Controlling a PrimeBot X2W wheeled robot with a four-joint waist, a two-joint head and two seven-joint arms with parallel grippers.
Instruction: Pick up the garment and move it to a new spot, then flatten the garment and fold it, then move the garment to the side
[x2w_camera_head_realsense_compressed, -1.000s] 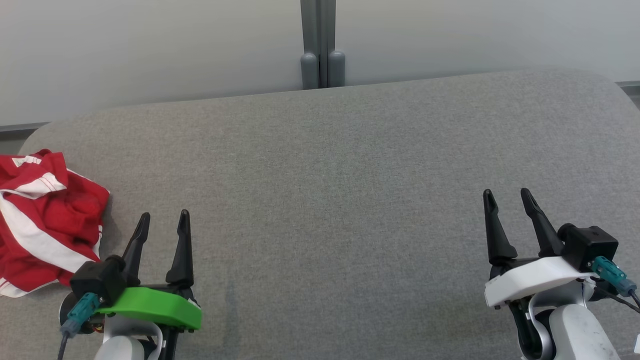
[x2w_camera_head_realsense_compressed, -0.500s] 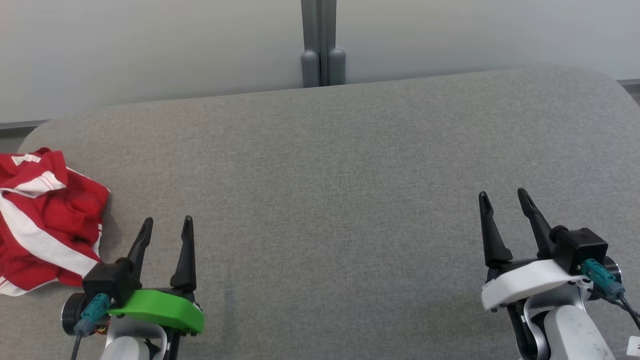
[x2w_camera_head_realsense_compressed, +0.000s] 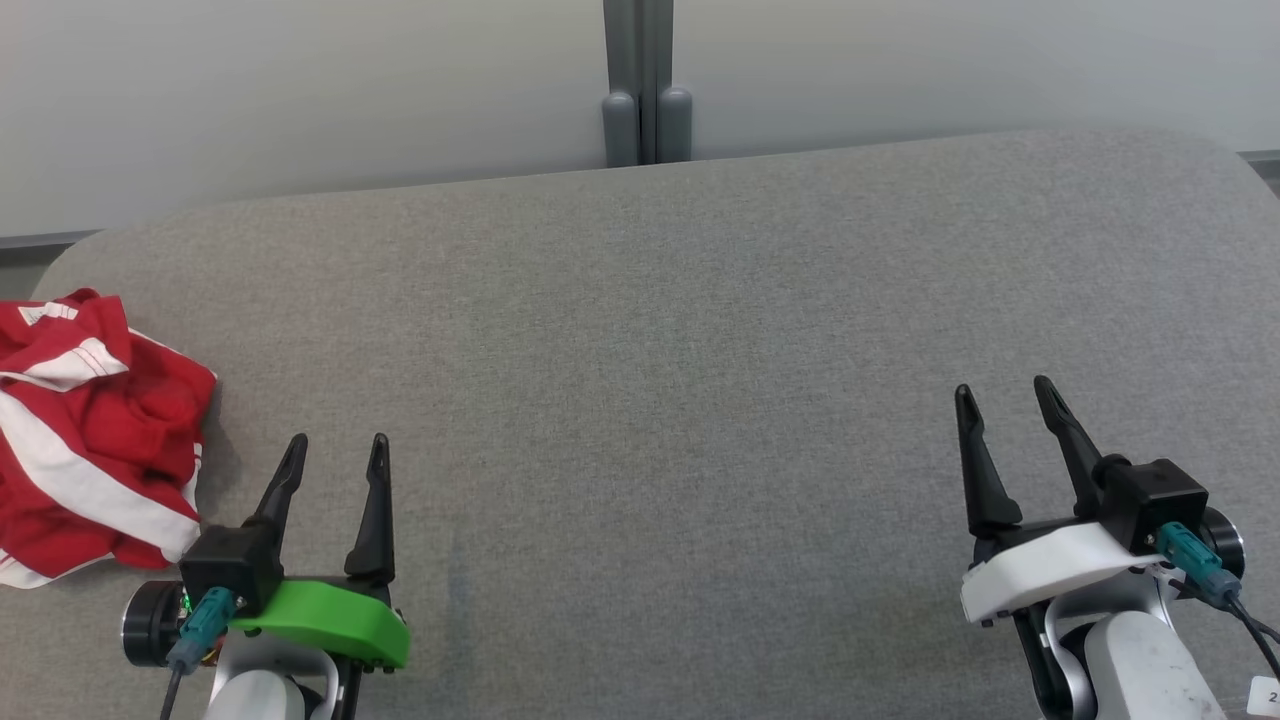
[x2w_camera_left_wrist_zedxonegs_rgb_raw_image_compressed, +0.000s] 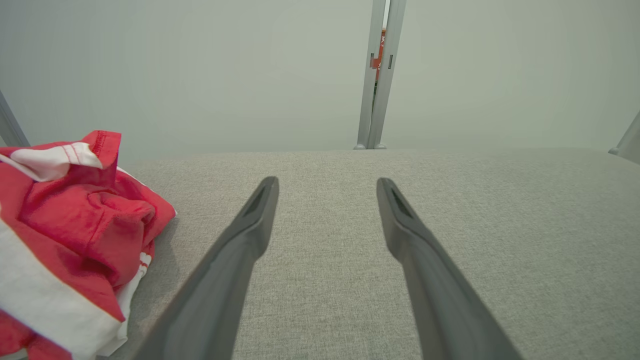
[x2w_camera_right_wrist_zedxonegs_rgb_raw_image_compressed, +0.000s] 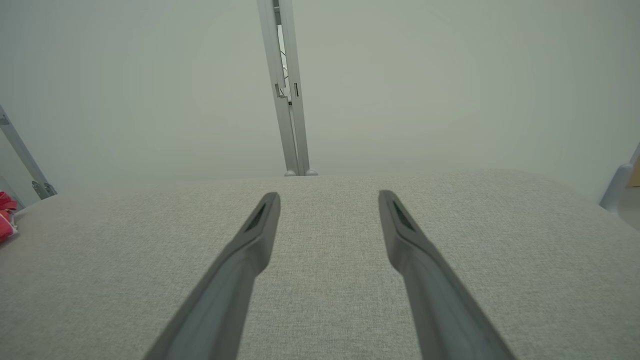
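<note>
You are looking at a red and white garment (x2w_camera_head_realsense_compressed: 95, 440) that is lying in a crumpled heap at the left edge of the grey fabric-covered desk (x2w_camera_head_realsense_compressed: 650, 350), partly running out of the head view. Your left fingers (x2w_camera_head_realsense_compressed: 372, 520) are hovering near the front of the desk, just beside the heap and to its right. They are not touching it, are standing wide apart and are holding nothing. In the left wrist view the garment is bunching up just beside the left-hand finger, with its white band facing the camera. Your right fingers (x2w_camera_head_realsense_compressed: 978, 470) are sitting well apart from the garment at the desk's right side, also spread wide and gripping nothing. Both pairs are pointing toward the pale wall (x2w_camera_head_realsense_compressed: 300, 90) and the grey post (x2w_camera_head_realsense_compressed: 647, 80) behind the desk.
</note>
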